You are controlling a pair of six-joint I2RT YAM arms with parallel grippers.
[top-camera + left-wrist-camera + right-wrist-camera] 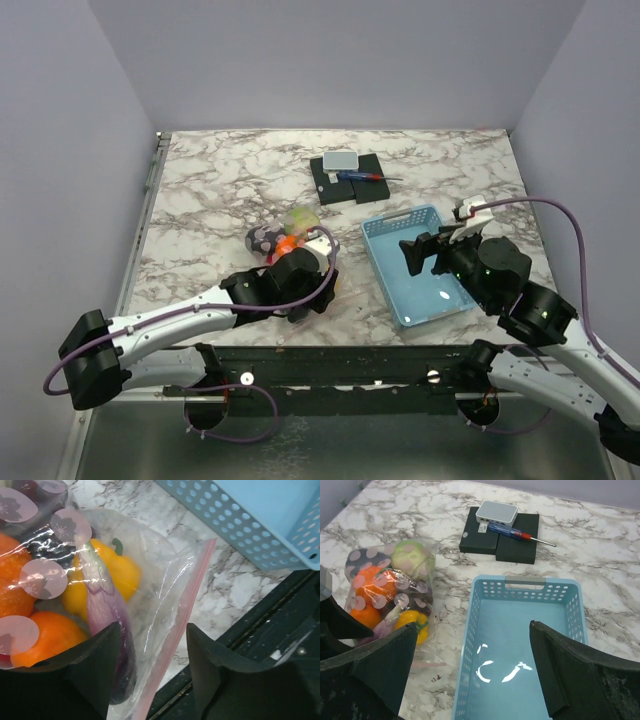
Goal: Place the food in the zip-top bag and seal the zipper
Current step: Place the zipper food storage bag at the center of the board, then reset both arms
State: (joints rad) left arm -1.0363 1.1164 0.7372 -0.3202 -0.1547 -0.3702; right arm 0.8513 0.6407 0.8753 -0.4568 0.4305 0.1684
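Grey-white marbled counter (230, 170), glossy, hemmed by plain lavender walls (330, 60). Zip-top bag (285, 238) lies left of centre, just beside a light-blue perforated plastic basket (380, 265), with a strip of counter between them. Bag film is clear and crinkly, printed with pale pink blossom discs. The left wrist view most clearly picks out the zipper (188, 600), a thin pink strip running slantwise along the bag's mouth edge; sealed or not, cannot tell. The same view shows a smooth yellow pepper (117, 570) with a green stem, a long purple eggplant (107, 610) and rounded orange pieces (45, 640) pressed against the film. Left end effector (152, 627) is spread, its black fingers standing either side of the zipper edge and not pinching it. Right wrist view adds the round pale-green cabbage (411, 556) at the bag's far end. It also shows, just beyond the basket, flat black blocks (500, 537) bearing a small white box (496, 512) and a screwdriver (512, 531) with a blue-and-red handle. Right end effector (472, 627) hangs over the basket, fingers wide apart, gripping nothing; glare patches mark the basket floor
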